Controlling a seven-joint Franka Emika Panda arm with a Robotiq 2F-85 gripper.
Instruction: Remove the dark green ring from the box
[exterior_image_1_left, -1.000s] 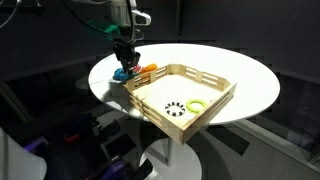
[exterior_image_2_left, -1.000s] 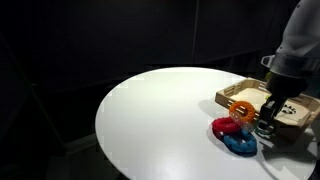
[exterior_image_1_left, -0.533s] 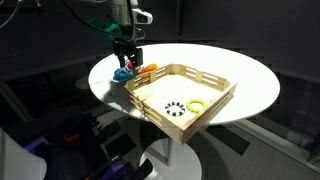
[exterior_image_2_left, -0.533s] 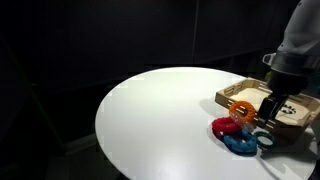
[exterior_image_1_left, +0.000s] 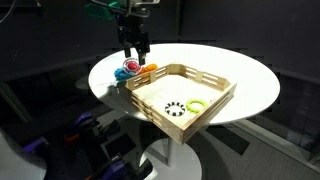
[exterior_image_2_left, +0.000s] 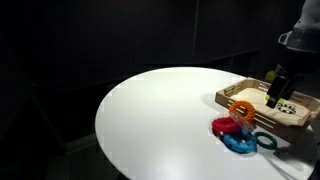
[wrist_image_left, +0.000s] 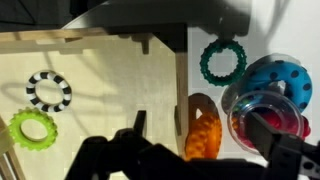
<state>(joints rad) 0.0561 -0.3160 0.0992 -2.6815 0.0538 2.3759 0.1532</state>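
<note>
We saw the gripper spread wide, holding nothing; the dark green ring lay, prob. flat, outside the box nr the tabletop edge.

In your wrist view the gripper is a dark blur cut off at 6 o'clock, the box runs off at 9 o'clock, and in an exterior view the dark green ring is too small to read clearly.
</note>
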